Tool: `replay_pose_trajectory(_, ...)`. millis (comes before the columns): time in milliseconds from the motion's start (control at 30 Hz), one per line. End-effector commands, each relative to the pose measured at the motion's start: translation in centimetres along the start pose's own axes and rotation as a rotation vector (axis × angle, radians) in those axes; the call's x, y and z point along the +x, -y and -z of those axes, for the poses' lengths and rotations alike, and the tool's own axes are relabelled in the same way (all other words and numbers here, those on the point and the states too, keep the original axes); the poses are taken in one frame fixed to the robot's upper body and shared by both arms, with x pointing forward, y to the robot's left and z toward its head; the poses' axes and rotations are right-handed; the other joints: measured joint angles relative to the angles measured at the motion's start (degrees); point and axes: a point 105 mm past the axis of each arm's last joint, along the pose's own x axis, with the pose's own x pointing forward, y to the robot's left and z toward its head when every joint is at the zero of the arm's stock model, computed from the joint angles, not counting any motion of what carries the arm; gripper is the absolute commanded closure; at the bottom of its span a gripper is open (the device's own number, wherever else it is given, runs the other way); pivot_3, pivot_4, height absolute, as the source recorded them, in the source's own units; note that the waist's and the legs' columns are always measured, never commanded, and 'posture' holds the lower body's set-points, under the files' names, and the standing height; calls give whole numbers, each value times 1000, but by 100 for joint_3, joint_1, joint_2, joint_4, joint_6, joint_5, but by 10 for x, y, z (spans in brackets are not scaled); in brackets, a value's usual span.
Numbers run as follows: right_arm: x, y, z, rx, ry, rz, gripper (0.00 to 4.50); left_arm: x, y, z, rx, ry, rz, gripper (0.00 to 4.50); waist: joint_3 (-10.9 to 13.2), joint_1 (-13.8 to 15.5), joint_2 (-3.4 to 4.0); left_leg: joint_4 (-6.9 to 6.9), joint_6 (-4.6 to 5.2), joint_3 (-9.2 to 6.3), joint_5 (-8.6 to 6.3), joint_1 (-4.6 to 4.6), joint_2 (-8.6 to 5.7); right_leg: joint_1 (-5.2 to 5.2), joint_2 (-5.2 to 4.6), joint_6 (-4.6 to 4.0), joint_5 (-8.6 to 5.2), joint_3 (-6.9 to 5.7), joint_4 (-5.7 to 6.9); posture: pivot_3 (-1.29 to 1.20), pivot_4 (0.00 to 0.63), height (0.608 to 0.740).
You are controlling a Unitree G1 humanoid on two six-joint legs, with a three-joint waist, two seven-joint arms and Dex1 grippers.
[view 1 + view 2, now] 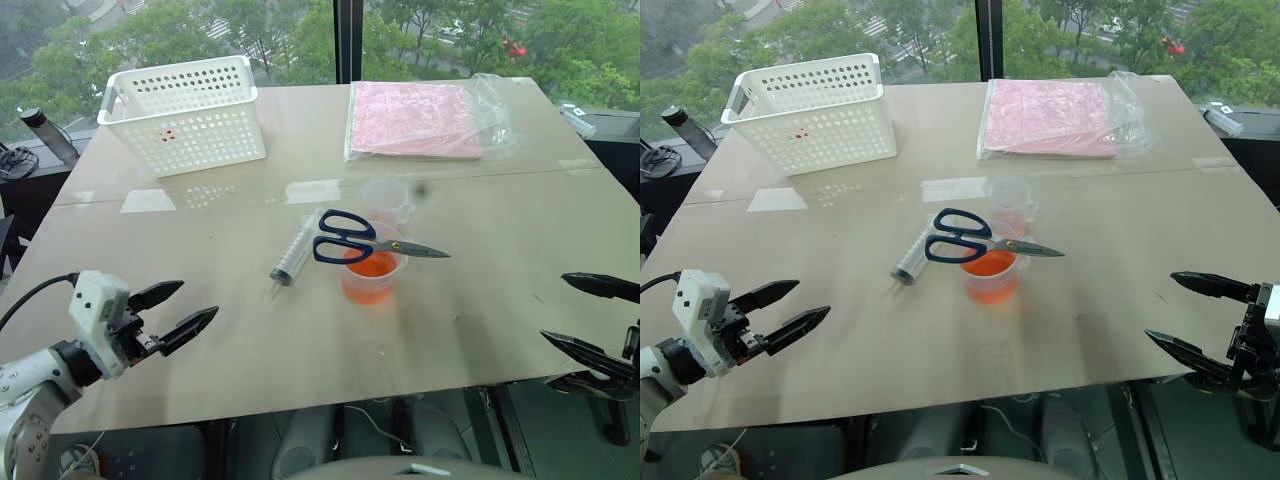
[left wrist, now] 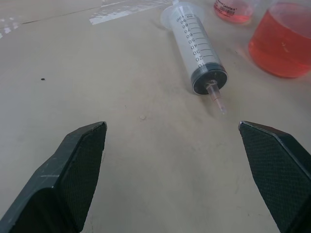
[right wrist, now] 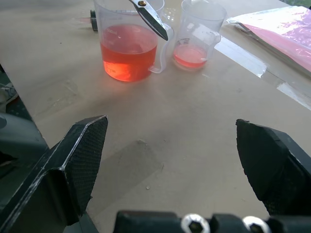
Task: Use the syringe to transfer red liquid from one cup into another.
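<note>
Head views: left gripper (image 1: 182,312) at the near left of the table (image 1: 480,320), fingers spread wide, nothing between them. Right gripper (image 1: 1188,316) at the near right edge, likewise spread and empty. Ahead and to the right of the left gripper, well apart from it, the syringe (image 1: 292,250) lying flat, tip towards the robot. Just beyond it, the larger cup (image 1: 372,277) with red liquid (image 1: 371,268), blue-handled scissors (image 1: 352,240) resting across its rim, handles touching or overlapping the syringe barrel. Smaller cup (image 1: 386,200) just behind. White basket (image 1: 185,115) and bagged pink sheet (image 1: 415,118) far back.

Left wrist view: syringe (image 2: 198,51) straight ahead of the open fingers (image 2: 73,170), plunger seal near the tip end, so probably empty.

Right wrist view: both cups ahead of the parted fingers (image 3: 77,155), larger cup (image 3: 127,43) roughly half full, smaller cup (image 3: 197,36) holding a shallow red layer.

Step in hand: the very start, nothing grasped yet. Next move likely calls for reaching the left gripper forward to the barrel, closing across it clear of the scissor handles, perhaps shifting the scissors off the cup first.
</note>
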Motion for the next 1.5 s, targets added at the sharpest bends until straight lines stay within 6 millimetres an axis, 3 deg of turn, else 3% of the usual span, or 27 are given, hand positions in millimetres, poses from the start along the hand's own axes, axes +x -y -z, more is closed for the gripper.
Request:
replay_pose_trajectory(33,1,-1,-12,-53,27,2,0,8,0,-24,82,48,35,76,0,1,1,0,0,0,0,0,0,0,0,0,0,0,0,0,150,740)
replay_pose_trajectory(233,12,-6,-34,-75,136,-5,0,48,8,-84,240,118,125,76,-2,129,10,3,-1,-1,2,-2,-1,-1,0,0,1,-3,3,0,150,740)
replay_pose_trajectory(367,12,-12,-53,-106,171,-51,0,65,31,-114,321,66,266,76,5,115,11,1,2,3,-1,-14,-3,-5,3,21,13,-1,-5,0,150,740)
replay_pose_trajectory(500,7,-16,-67,-124,163,-89,0,78,65,-141,386,-34,530,76,10,122,19,-4,1,3,0,-17,-3,-8,7,23,13,-4,-11,0,150,740)
replay_pose_trajectory(600,7,-19,-70,-141,169,-68,0,93,77,-158,421,-60,592,76,12,139,15,-2,-2,1,2,-19,-6,0,11,24,14,-10,-13,0,150,740)
replay_pose_trajectory(767,10,-26,-65,-131,174,-44,0,122,91,-165,538,-158,700,76,16,96,11,0,-13,10,11,-17,-8,0,26,27,13,-4,-6,0,150,740)
replay_pose_trajectory(867,11,-31,-65,-131,173,-40,0,130,92,-163,618,-196,745,817,19,37,8,6,4,15,2,-16,-8,-1,48,29,12,0,2,0,150,740)
replay_pose_trajectory(933,10,-33,-66,-131,175,-35,0,134,92,-165,642,-204,765,1560,21,-19,7,7,4,17,2,-15,-7,-3,56,29,11,5,5,0,150,740)
replay_pose_trajectory(1200,5,-41,-63,-122,151,-3,0,142,97,-162,731,-234,888,1560,26,-15,0,14,7,18,0,-15,-5,-6,54,33,9,7,12,0,150,740)
replay_pose_trajectory(1500,4,-40,-62,-126,150,31,0,146,90,-151,756,-305,877,1560,26,-11,-1,18,7,15,0,-15,-4,-6,37,33,9,6,17,0,150,740)
